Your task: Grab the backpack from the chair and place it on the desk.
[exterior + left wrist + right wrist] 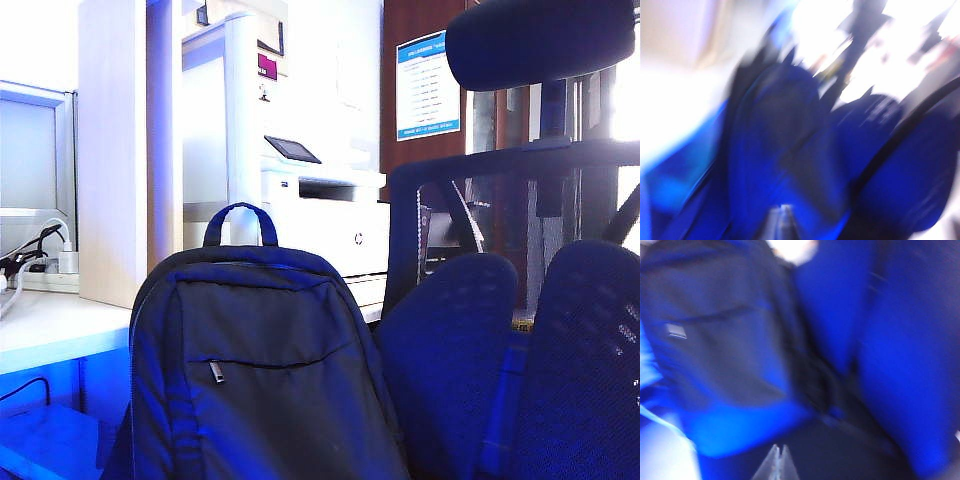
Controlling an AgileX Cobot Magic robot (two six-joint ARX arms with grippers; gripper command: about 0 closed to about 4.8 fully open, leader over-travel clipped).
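Note:
The dark grey-blue backpack [262, 365] stands upright on the chair [520, 340], its looped handle [240, 222] up and its curved zip pocket facing the exterior camera. The mesh backrest pads rise to its right. The pale desk [55, 325] lies at the left. Neither gripper shows in the exterior view. In the blurred left wrist view, my left gripper [782, 214] is shut and empty, short of the backpack [772, 145]. My right gripper [779, 452] is shut and empty too, with the backpack [715, 340] and its zip pull ahead of it, apart.
A white printer [320, 215] stands behind the backpack beside a tall pale cabinet panel [115, 150]. A power strip with plugs and cables [45, 262] lies on the desk at the far left. The chair's headrest [540, 40] hangs at upper right.

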